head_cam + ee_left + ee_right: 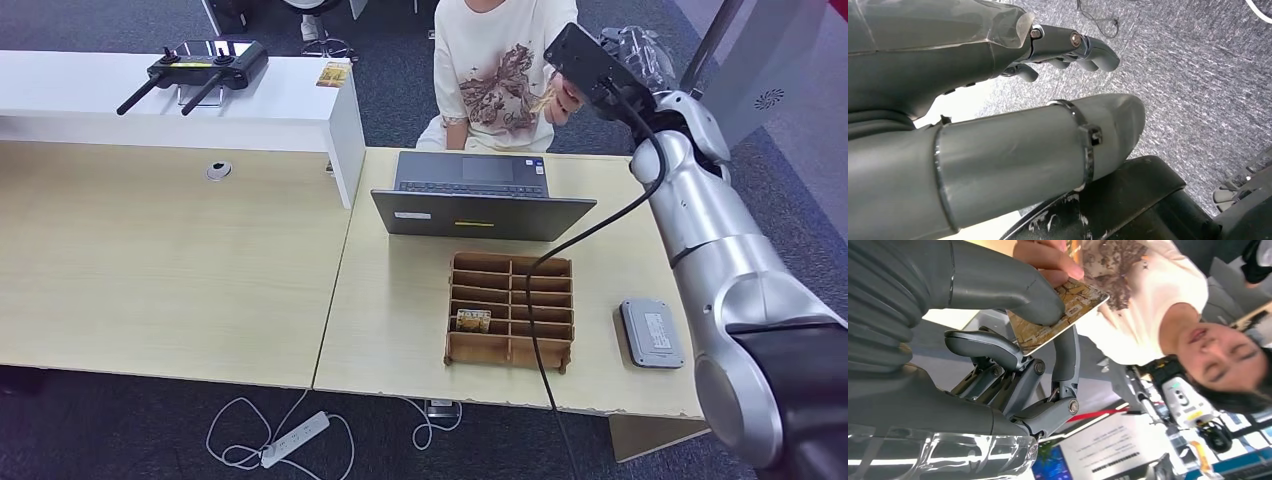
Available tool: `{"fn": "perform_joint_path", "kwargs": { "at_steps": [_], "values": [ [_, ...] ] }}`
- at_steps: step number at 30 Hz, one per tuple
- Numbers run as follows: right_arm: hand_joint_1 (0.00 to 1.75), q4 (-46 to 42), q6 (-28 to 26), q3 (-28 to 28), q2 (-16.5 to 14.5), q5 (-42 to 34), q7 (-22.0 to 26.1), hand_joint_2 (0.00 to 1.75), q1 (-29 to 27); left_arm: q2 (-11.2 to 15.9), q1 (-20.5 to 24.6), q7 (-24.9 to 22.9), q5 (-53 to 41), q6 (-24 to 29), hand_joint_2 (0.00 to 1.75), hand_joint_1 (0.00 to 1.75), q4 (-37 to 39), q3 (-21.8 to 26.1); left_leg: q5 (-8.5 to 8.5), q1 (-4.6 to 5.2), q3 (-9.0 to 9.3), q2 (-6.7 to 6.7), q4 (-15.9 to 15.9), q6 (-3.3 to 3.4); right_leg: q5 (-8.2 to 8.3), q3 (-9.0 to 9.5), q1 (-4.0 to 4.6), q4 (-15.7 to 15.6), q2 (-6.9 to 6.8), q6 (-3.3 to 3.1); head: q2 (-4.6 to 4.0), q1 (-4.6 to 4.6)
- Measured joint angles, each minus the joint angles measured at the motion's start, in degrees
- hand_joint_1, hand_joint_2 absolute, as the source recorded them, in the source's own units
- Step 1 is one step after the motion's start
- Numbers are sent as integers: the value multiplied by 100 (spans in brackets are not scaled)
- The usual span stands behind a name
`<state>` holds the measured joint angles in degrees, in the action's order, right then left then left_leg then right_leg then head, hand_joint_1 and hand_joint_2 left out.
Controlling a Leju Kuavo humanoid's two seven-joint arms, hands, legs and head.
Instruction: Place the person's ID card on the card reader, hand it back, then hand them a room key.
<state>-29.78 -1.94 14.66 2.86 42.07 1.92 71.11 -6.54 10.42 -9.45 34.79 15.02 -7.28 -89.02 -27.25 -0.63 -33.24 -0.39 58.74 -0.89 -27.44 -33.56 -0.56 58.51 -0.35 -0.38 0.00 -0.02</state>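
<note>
Gold-brown patterned card (1058, 315) sits pinched between my right hand's (1013, 340) thick grey thumb (1013, 287) and a dark finger underneath, so that hand is holding it. The person's hand (1048, 260) touches the card's far edge from the other side, fingertips on it. In the head view my right arm is stretched out past the laptop (480, 200) toward the person (495, 70); there the hand itself is mostly hidden behind the black wrist camera box (590, 62), and I only catch a sliver of the card by the person's fingers. I can't read any print on the card, so I can't tell if it's the ID or a key.

My left hand (1068, 47) hangs low over grey carpet (1198, 75), fingers curled inward with nothing in them.

Wooden divided tray (510, 312) sits on the light desk (400, 300) in front of the laptop. One compartment on its left side, low in the grid, holds a small card (474, 320) with a yellowish label; too small to read. A black cable from my arm crosses over the tray and hides part of its middle. Grey card reader (651, 333) lies flat just right of the tray, apart from it, nothing on top. White counter at back left carries a black controller (205, 65) with antennas.
</note>
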Motion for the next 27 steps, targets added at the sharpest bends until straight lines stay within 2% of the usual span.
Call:
{"fn": "perform_joint_path", "kwargs": {
  "at_steps": [7,8,9,12,13,27],
  "values": [
    [175,404,-54,-45,0,189,-144,175,113,0,7,-14,-18,8,0,0,0,0,0,0,0,1,0,0,0,0,0,0,0,0,0,1],
    [172,441,-63,-45,0,189,-150,175,121,0,8,-14,-22,8,0,0,0,0,0,0,0,1,0,0,0,0,0,0,0,0,0,1],
    [160,472,-78,-45,0,189,-150,175,124,0,8,-14,-27,9,0,0,0,0,0,0,0,0,0,0,0,0,0,0,0,0,0,1],
    [34,546,-128,-45,0,190,-126,175,124,0,9,-12,-37,7,0,0,0,0,0,0,1,1,0,0,1,0,0,0,0,1,0,1],
    [3,565,-140,-45,0,190,-117,175,124,0,10,-12,-42,5,0,0,0,0,0,0,1,1,0,0,1,0,0,0,1,1,0,1],
    [0,672,-282,-131,2,145,-28,175,146,0,12,-11,-39,-13,0,0,0,0,0,0,2,1,1,0,2,0,0,0,1,1,0,0]
  ]
}}
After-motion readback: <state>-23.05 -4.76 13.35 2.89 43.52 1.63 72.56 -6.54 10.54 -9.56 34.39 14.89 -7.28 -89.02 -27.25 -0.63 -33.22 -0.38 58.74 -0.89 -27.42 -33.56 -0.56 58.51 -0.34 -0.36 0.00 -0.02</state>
